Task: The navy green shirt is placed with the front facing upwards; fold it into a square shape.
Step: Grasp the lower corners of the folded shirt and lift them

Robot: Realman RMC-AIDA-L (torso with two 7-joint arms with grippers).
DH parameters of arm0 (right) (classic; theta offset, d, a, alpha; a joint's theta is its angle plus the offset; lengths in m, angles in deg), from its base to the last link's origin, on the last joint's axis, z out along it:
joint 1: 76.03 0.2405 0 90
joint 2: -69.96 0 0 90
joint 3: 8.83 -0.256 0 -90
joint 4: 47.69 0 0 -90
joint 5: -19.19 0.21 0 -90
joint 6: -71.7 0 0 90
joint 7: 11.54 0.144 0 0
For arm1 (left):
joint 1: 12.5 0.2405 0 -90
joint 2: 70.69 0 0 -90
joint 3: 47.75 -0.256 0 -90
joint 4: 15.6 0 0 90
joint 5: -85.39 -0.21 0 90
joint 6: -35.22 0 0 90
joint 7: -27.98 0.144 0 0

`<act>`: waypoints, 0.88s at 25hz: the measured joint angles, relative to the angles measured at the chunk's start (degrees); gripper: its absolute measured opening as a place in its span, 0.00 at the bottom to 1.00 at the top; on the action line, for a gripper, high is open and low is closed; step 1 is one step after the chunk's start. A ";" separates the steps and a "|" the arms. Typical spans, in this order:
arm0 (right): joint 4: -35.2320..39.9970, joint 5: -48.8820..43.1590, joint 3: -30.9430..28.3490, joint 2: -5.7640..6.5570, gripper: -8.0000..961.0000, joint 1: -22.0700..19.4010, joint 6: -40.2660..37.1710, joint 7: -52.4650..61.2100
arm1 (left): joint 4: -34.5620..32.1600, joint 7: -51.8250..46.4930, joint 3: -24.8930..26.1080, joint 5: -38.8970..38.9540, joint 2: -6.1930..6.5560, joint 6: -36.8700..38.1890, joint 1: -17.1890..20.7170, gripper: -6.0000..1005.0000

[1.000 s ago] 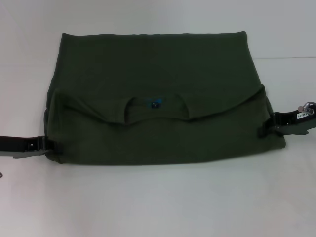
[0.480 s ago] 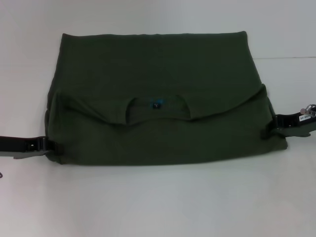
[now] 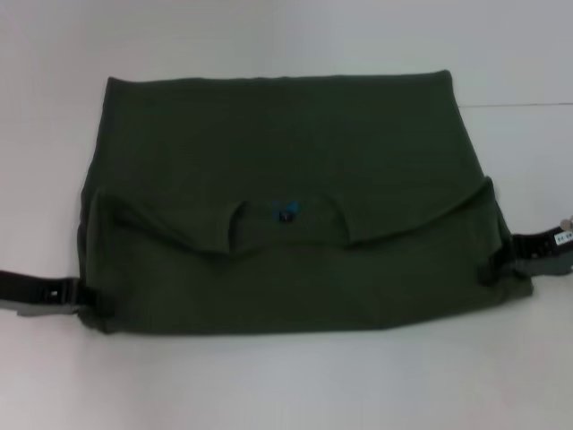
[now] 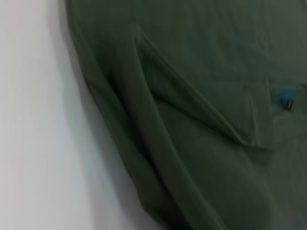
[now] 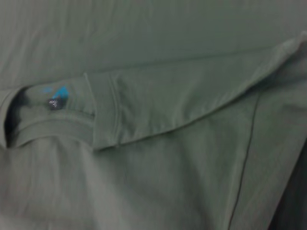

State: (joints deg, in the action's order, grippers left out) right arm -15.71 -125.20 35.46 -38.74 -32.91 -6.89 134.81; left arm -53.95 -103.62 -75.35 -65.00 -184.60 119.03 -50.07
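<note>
The left gripper (image 3: pixel 89 300) is being seen at the near left corner of the navy green shirt (image 3: pixel 286 152), its tip tucked against the cloth edge, gripping the cloth. The shirt is lying spread across the white table (image 3: pixel 286 385), already partly folded: the collar (image 3: pixel 285 215) end is lying doubled over the body, with the label (image 5: pixel 56 98) showing at the middle. A wide rectangle is being formed, so further folding, judged from its shape, is being left to reach a square. The right gripper (image 3: pixel 501 260) is being seen at the near right corner, touching the cloth there; its fingers are likewise gripping it
</note>
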 joint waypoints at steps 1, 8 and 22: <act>0.42 -0.01 0.00 0.14 0.08 -0.35 -1.85 -0.01 | -0.38 -0.08 0.06 -0.97 0.11 1.68 -0.05 0.10; 2.26 -1.71 0.12 0.53 0.08 -2.35 -11.40 -0.12 | -2.43 -0.11 0.05 -6.72 0.56 13.35 -0.58 0.10; 2.21 -9.88 0.31 0.30 0.08 -2.84 -19.93 -3.37 | -2.09 0.30 -3.95 -9.34 0.28 23.44 -2.00 0.09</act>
State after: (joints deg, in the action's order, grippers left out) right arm -13.50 -135.08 35.77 -38.44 -35.75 -26.83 131.44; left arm -56.04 -103.32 -79.30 -74.34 -184.32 142.47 -52.07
